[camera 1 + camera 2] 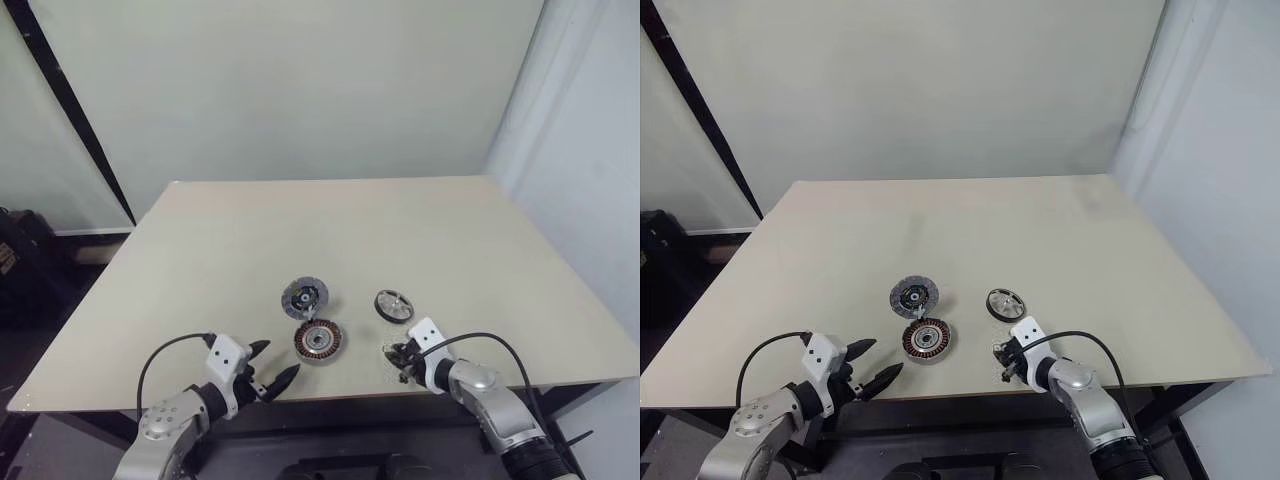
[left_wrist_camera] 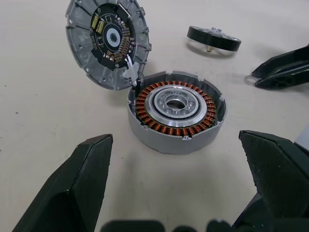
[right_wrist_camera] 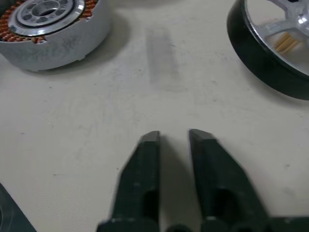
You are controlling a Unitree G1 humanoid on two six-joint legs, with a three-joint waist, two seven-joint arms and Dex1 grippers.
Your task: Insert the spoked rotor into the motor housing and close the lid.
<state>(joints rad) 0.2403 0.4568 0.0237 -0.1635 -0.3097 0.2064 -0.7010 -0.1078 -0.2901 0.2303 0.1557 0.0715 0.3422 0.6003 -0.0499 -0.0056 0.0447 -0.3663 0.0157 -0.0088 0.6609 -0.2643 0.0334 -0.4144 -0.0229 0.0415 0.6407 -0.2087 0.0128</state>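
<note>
The motor housing (image 1: 318,341), a round grey case with copper windings around a silver bearing (image 2: 176,111), lies near the table's front edge. The lid (image 1: 304,297), a grey disc with a circuit board on its inner face (image 2: 108,41), leans tilted at the housing's far side. To the right lies the spoked rotor (image 1: 394,305), silver spokes in a black rim (image 3: 270,34). My left gripper (image 1: 272,365) stands open just left of the housing, nothing between its fingers (image 2: 72,188). My right gripper (image 3: 174,137) sits on the table between housing and rotor, its fingers nearly together and holding nothing.
The table is bare at the right gripper's fingertips. The beige table (image 1: 330,230) stretches bare toward the back wall. Its front edge runs just under both grippers.
</note>
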